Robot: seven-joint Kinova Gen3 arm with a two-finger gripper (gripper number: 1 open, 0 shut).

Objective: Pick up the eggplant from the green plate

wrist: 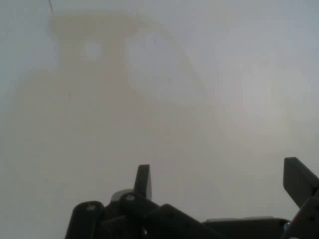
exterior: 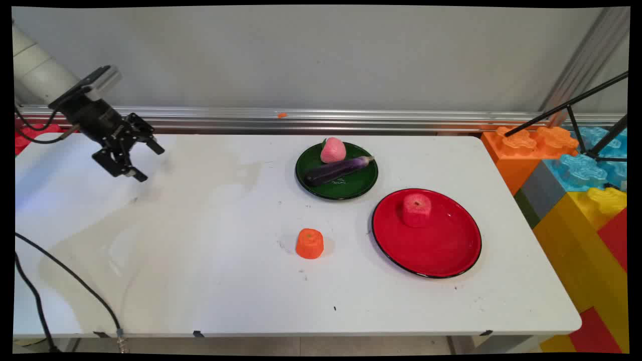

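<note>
Nothing held, gripper spread wide over bare bench

Nothing sits between the fingers of the gripper (exterior: pixel 144 161): it hangs above the far left of the bench (exterior: pixel 200 281), spread apart and empty, and the hand view shows only blank white surface and the gripper's own shadow beyond its two fingertips (wrist: pixel 143 180).

All the objects lie well apart from it, toward the middle and right. An orange carrot stub (exterior: pixel 309 243) stands alone on the bench, upright on its flat cut end. Behind it a green plate (exterior: pixel 311 183) carries a pink peach (exterior: pixel 332 150) and a dark purple eggplant (exterior: pixel 337 170) lying beside the peach, seemingly touching it. A red plate (exterior: pixel 431 250) to the right holds a red apple-like piece (exterior: pixel 417 209) near its far rim.

As for risks, I judge the carrot stub short and squat, so a closing grip from the side could topple or skid it. The eggplant is round and slick-looking and might roll against the peach if nudged. Black cables (exterior: pixel 35 131) hanging from the arm could drag across the bench on a low sweep.
</note>
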